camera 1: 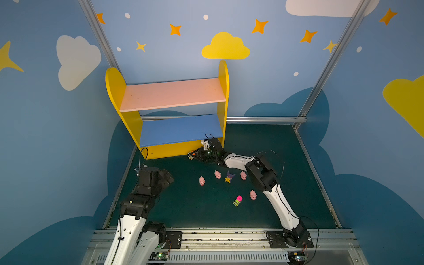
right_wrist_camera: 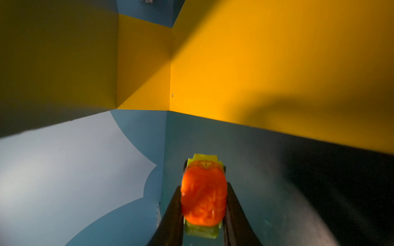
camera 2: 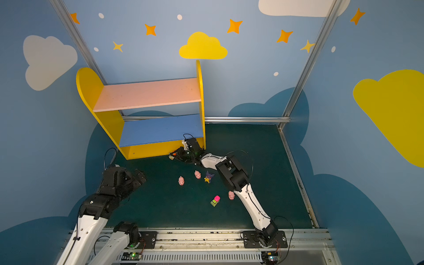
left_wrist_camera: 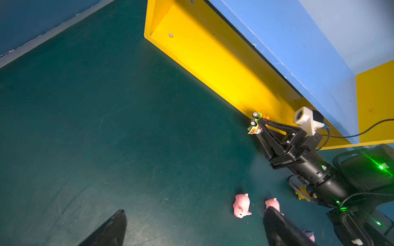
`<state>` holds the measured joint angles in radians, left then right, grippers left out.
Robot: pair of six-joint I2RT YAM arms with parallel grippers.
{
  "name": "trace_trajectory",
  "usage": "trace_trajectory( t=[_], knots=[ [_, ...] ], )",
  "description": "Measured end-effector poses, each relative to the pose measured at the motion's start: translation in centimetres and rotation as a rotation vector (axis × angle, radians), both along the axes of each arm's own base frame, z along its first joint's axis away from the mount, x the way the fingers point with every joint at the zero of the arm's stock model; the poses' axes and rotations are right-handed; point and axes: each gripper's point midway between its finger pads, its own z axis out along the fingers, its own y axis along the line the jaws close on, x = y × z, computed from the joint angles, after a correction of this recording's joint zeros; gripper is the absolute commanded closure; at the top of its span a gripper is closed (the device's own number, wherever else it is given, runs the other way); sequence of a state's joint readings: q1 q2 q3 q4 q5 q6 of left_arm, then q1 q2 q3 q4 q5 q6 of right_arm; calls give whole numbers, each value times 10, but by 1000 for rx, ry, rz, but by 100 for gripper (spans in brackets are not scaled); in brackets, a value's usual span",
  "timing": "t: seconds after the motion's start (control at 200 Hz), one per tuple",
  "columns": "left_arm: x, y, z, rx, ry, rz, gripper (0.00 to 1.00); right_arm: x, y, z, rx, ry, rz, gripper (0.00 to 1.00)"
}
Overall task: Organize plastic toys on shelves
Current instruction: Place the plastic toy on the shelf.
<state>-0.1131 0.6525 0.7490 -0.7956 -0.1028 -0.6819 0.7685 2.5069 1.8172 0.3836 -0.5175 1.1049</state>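
Nearest, on the left, the left gripper [left_wrist_camera: 195,213] hangs idle above the green mat [camera 1: 183,206] with its fingers wide apart and nothing between them. Right of centre lie the pink-topped green car [camera 1: 237,201] and one pink pig [camera 1: 253,194]. Farther back, three more pigs [camera 1: 217,174] and a yellow figure with a purple spiky head [camera 1: 229,177] form a loose row.

Beyond them the right gripper [left_wrist_camera: 261,126] reaches low to the front of the shelf unit's yellow base [camera 1: 174,150], near its right end. Its fingers are clamped on the orange-topped green car [left_wrist_camera: 254,124]. The car is held on its side, wheels turned left and orange roof back toward the gripper's palm.

Both the blue lower board [camera 1: 181,129] and the pink upper board [camera 1: 172,94] are bare, so this looks like the first placement.

To do it well, the arm should probably lift the car until it clears the blue board's front edge. It should then roll the wrist to bring the wheels down and move in over the board. The fingers should open only once the car rests flat, or it may roll off.
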Motion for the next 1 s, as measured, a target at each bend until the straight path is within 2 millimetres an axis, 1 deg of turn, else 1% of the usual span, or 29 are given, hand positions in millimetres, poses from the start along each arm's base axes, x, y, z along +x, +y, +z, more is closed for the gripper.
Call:
trace_trajectory(
  t=[0.396, 0.686, 0.886, 1.001],
  knots=[
    [0, 1, 1, 16, 0, -6, 0, 18, 15, 9, 32, -19, -10, 82],
    [-1, 2, 2, 18, 1, -6, 0, 28, 16, -6, 14, -15, -50, 82],
    [-2, 2, 3, 21, -1, -8, 0, 35, 14, -7, 6, -30, -92, 82],
    [-3, 3, 6, 25, -9, -8, 0, 41, 17, -4, 12, -44, -109, 83]
  ],
)
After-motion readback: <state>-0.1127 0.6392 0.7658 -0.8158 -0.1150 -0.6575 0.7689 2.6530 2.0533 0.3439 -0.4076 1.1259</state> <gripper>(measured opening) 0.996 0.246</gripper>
